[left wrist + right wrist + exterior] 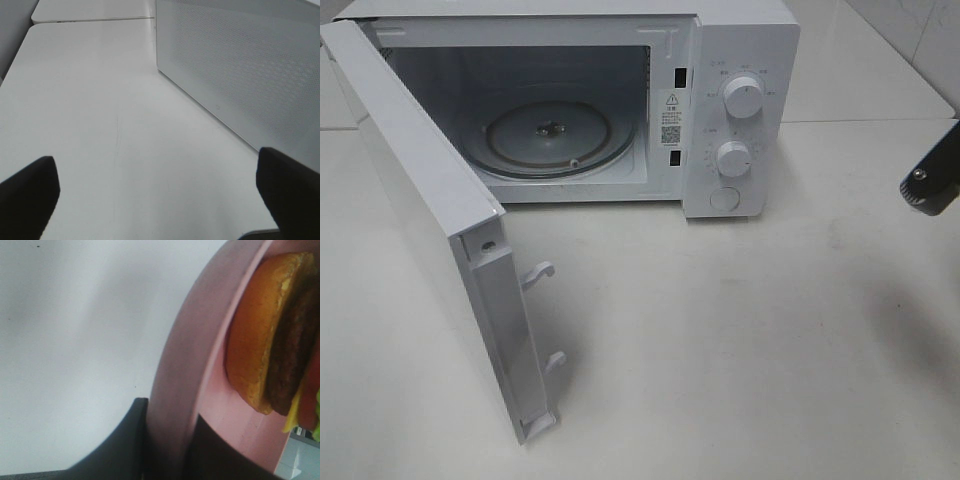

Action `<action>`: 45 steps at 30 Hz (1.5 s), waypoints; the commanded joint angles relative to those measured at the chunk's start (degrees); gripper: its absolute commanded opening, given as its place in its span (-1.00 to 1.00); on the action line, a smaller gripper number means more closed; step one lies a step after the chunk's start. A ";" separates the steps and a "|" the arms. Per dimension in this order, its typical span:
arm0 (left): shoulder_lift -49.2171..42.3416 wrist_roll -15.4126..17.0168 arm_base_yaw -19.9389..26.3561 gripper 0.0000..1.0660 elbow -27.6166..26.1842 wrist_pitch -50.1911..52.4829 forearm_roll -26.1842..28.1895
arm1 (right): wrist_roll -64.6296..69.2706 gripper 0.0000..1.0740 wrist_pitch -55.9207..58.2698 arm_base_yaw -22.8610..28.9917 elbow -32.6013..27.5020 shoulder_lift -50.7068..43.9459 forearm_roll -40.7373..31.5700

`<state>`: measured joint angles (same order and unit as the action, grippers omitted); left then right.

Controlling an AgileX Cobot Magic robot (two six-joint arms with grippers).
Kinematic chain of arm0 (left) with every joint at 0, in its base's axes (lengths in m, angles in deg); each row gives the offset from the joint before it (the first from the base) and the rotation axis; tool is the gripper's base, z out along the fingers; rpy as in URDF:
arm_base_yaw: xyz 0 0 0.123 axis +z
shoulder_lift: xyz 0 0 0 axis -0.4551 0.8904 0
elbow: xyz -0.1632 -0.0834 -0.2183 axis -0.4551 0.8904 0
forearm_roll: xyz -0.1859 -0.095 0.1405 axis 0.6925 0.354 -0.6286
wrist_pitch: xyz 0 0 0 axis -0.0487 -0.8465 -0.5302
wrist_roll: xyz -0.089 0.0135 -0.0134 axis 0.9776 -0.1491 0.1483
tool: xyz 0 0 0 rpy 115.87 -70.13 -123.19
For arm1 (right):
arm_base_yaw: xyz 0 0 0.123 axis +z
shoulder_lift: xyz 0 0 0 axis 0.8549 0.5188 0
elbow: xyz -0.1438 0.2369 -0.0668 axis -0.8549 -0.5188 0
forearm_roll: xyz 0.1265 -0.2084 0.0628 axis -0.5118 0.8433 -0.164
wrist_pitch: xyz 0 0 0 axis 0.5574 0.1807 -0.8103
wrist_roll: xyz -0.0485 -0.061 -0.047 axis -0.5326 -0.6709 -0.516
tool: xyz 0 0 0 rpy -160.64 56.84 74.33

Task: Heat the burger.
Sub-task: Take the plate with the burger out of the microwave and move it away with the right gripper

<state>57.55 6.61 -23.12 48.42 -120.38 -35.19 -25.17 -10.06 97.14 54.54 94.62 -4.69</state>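
**Plate held by its rim, oven open and waiting**

The right end effector [167, 440] pinches the rim of a pink plate [200, 365], one finger on each face of the edge. The burger [275, 340] sits on that plate, seen only in the right wrist view; in the high view just a dark part of the right arm [932, 180] shows at the frame's edge. The microwave [740, 100] stands on the worktop [740, 340] with its door [430, 220] swung wide and its glass turntable [555, 135] bare. The left end effector [155, 200] is spread wide, holding nothing, beside the door's outer face.

An edge-only pinch risks the plate tipping, so the burger could slide off. The plate could also clip the cavity frame on entry.
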 commanded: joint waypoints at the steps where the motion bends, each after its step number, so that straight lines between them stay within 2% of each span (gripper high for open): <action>1: -0.40 0.23 0.29 0.88 0.11 0.80 0.29 | 6.65 -0.94 3.21 -0.17 0.46 3.84 3.95; 7: -0.40 0.23 0.29 0.88 0.11 0.80 0.29 | 14.78 -0.92 3.15 -0.17 0.46 9.28 3.95; 9: -0.40 0.23 0.29 0.88 0.11 0.80 0.29 | 20.51 -0.90 3.09 -0.17 0.46 13.81 3.95; 20: -0.40 0.23 0.29 0.88 0.11 0.80 0.29 | 27.50 -0.87 -1.03 -0.46 1.78 22.80 2.41; 37: -0.40 0.23 0.29 0.88 0.11 0.80 0.29 | 28.82 -0.80 -6.42 -9.00 8.02 34.26 0.80; 45: -0.40 0.23 0.29 0.88 0.11 0.80 0.29 | 31.05 -0.80 -8.31 -12.20 8.88 37.87 0.97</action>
<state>57.55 6.61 -23.12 48.42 -120.38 -35.19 4.39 -21.81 85.96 63.19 131.69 -6.18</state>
